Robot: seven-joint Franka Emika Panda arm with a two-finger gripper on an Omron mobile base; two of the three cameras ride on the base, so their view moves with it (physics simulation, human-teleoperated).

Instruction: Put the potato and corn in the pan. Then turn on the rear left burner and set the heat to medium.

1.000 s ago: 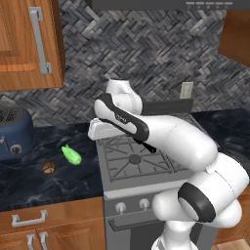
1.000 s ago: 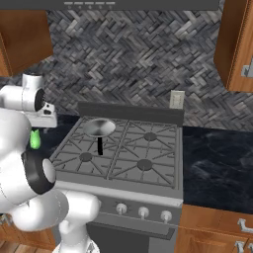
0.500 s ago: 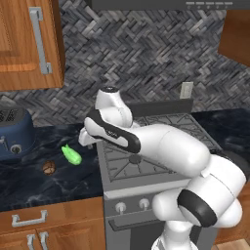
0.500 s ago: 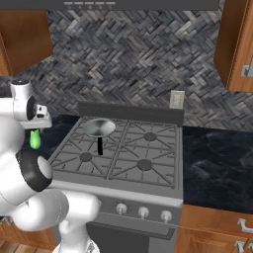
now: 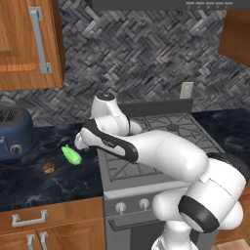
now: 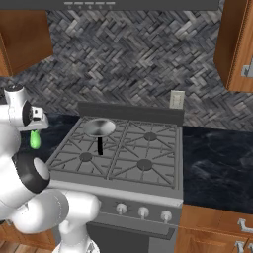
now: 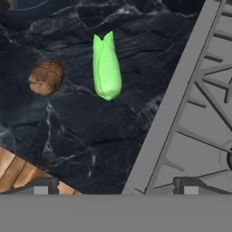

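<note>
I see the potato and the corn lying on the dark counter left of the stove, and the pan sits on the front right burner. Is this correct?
Not quite. The pan sits on the rear left burner, as the right base view shows. The potato and the corn do lie on the dark counter left of the stove.
</note>
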